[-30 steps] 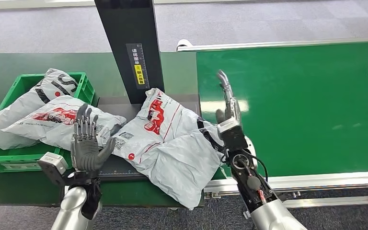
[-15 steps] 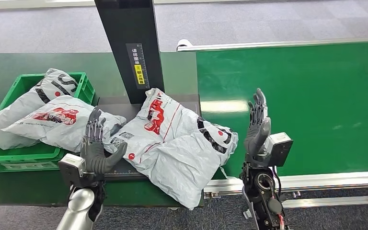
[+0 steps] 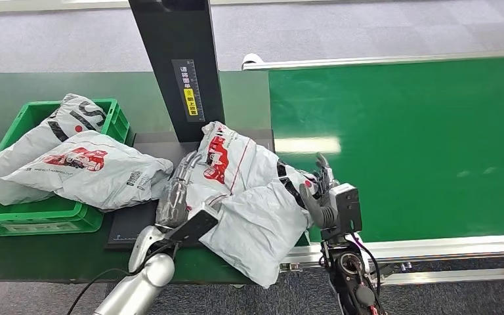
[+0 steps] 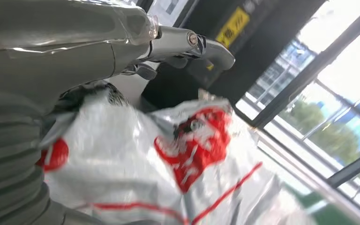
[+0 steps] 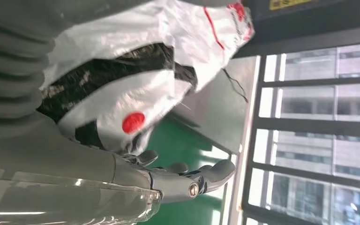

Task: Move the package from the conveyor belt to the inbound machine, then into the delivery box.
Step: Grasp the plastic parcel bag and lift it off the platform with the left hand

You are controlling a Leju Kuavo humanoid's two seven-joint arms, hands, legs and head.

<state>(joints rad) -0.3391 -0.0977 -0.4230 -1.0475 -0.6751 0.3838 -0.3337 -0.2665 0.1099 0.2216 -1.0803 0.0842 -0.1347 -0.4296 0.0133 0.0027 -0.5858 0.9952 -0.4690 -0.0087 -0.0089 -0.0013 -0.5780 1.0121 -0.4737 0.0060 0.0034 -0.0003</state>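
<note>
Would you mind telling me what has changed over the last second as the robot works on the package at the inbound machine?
Both hands closed in on the package from opposite sides: the left hand swung right from beside the crate to press against its near-left flank, and the right hand dropped from raised over the belt to its right end. The package bunched up slightly. The green crate, its bags and the black post stayed put.

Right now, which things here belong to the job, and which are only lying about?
Job: package between left hand and right hand; conveyor belt; inbound machine; green delivery box.
Lying about: two packages in the box.
</note>
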